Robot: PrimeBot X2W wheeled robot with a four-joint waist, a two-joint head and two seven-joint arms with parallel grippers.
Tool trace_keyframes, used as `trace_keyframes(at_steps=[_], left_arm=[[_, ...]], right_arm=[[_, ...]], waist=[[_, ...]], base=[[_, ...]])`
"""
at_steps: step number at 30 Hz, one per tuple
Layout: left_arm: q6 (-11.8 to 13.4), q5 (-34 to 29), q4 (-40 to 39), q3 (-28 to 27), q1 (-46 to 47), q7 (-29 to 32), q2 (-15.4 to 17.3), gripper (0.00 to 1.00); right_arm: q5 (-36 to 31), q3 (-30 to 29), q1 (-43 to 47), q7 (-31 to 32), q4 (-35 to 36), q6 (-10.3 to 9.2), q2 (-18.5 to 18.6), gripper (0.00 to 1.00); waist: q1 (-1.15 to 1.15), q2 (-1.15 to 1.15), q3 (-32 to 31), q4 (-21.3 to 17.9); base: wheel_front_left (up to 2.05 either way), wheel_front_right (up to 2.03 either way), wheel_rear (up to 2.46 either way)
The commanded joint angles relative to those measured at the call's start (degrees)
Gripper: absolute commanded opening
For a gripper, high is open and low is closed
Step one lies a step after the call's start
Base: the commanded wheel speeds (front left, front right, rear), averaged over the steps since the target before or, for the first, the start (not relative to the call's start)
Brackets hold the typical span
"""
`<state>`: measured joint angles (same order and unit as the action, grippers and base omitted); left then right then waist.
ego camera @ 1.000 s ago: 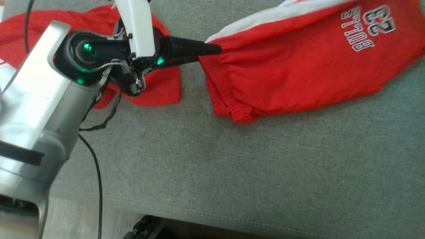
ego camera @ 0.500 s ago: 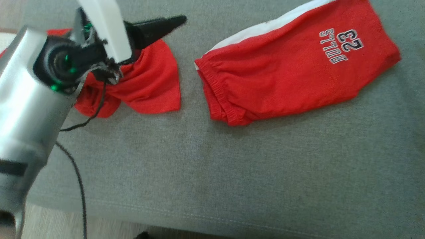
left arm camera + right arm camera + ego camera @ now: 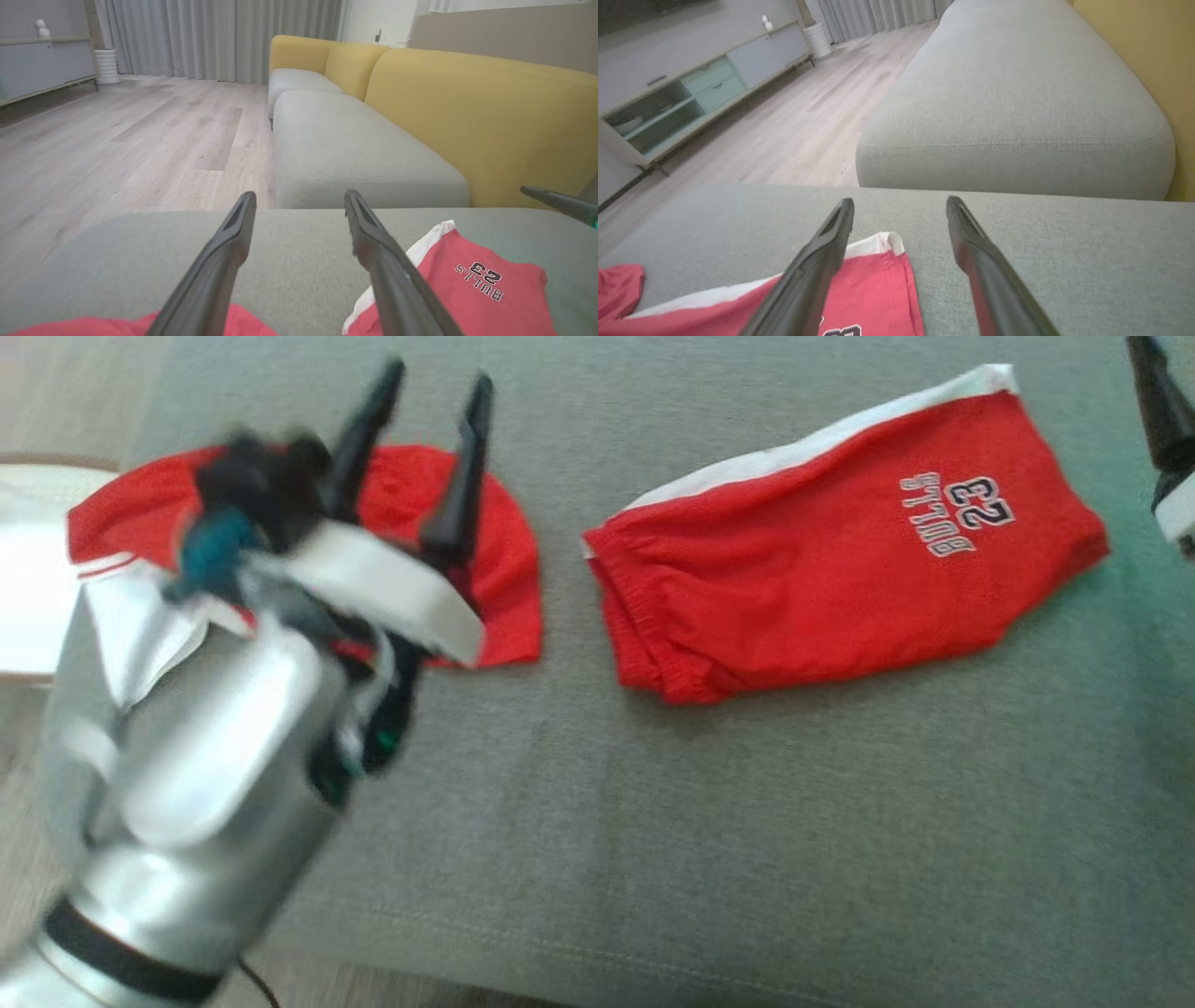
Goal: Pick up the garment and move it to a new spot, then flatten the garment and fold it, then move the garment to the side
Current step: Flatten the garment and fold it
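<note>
Head view: the red shorts [image 3: 822, 569] lie flat on the grey sofa seat [image 3: 747, 821], in the upper right of the picture. Their gathered waistband [image 3: 635, 616] is turned toward the left, a white stripe [image 3: 794, 462] runs along the far edge, and the print "BULLS 23" [image 3: 957, 513] sits near the right end, sideways from here. A second red garment [image 3: 509, 579] lies crumpled to the left, apart from the shorts, with a strip of bare seat between them. The left claw [image 3: 439, 373] is blurred and stands over that second garment, its two fingers pointing up the picture and spread wide, empty.

In the left wrist view the same fingers stand well apart above the seat, the shorts showing at the lower right and a sliver of the other garment along the bottom edge. A yellow backrest [image 3: 490, 116] rises behind the seat, and a wooden floor [image 3: 117, 140] stretches to the left.

In the right wrist view the right claw [image 3: 900, 201] is wide and empty, above the white-striped corner of the shorts. Its left finger crosses that corner in the picture; whether it touches the cloth cannot be told.
</note>
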<state>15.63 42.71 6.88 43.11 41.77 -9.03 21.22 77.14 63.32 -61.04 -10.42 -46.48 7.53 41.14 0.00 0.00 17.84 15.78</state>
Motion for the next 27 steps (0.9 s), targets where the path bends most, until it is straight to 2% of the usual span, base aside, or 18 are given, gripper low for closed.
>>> trace_keyframes(at_steps=[1, 2, 6, 13, 17, 22, 23, 24, 25, 26, 27], left_arm=[[1.8, -1.1, -2.7, -2.3, -0.2, -2.4, 0.8, 1.00], [1.8, -1.1, -2.7, -2.3, -0.2, -2.4, 0.8, 1.00], [4.6, -3.2, -4.5, -1.1, -4.9, -4.5, -0.9, 1.00], [9.3, -5.3, -8.6, -2.2, -12.1, -5.6, -0.5, 1.00], [10.0, -5.1, -10.2, -3.3, -15.7, -5.8, -1.2, 1.00], [9.3, -5.6, -10.3, -3.4, -17.8, -5.9, -2.7, 1.00], [9.0, -6.0, -10.1, -3.5, -18.1, -5.9, -3.3, 1.00], [8.9, -6.2, -10.0, -3.6, -18.3, -5.9, -3.5, 1.00], [8.7, -6.4, -9.8, -3.6, -18.4, -5.9, -3.8, 1.00], [8.5, -6.6, -9.6, -3.6, -18.5, -5.9, -4.0, 1.00], [8.4, -6.9, -9.4, -3.6, -18.7, -6.0, -4.2, 1.00]], right_arm=[[0.0, 0.7, 0.5, 1.8, -1.1, -0.04, 0.5, 1.00], [0.0, 0.7, 0.5, 1.8, -1.1, -0.04, 0.5, 1.00], [0.9, 2.9, -0.3, 9.8, -6.1, -0.04, -0.2, 1.00], [1.9, 6.5, -2.6, 28.5, -13.2, -0.04, -1.5, 1.00], [5.5, 6.0, -2.9, 37.1, -12.7, -0.04, -2.2, 1.00], [8.5, 5.5, -2.4, 43.5, -11.9, -0.04, -2.9, 1.00], [8.6, 5.6, -2.4, 44.0, -11.3, -0.04, -3.0, 0.90], [8.5, 5.5, -2.5, 43.4, -10.8, -0.04, -3.1, 0.61], [8.5, 5.3, -2.5, 42.3, -10.4, -0.04, -3.1, 0.22], [8.5, 5.2, -2.4, 41.7, -10.1, -0.04, -3.2, 0.00], [8.6, 5.2, -2.2, 41.4, -9.8, -0.04, -3.2, 0.00]], waist=[[0.00, 0.00, 0.6, 1.6], [0.00, 0.00, 0.6, 1.6], [0.00, 0.00, 1.3, 3.7], [0.00, 0.00, 1.8, 6.1], [0.00, 0.00, 1.7, 7.0], [0.00, 0.00, 1.9, 7.5], [0.00, 0.00, 2.0, 7.6], [0.00, 0.00, 2.0, 7.6], [0.00, 0.00, 1.9, 7.5], [0.00, 0.00, 1.8, 7.4], [0.00, 0.00, 1.6, 7.2]], base=[[0.00, 0.00, 0.00], [0.00, 0.00, 0.00], [0.00, 0.00, 0.00], [0.00, 0.00, 0.00], [0.00, 0.00, 0.00], [0.00, 0.00, 0.00], [0.00, 0.00, 0.00], [0.00, 0.00, 0.00], [0.00, 0.00, 0.00], [0.00, 0.00, 0.00], [0.00, 0.00, 0.00]])
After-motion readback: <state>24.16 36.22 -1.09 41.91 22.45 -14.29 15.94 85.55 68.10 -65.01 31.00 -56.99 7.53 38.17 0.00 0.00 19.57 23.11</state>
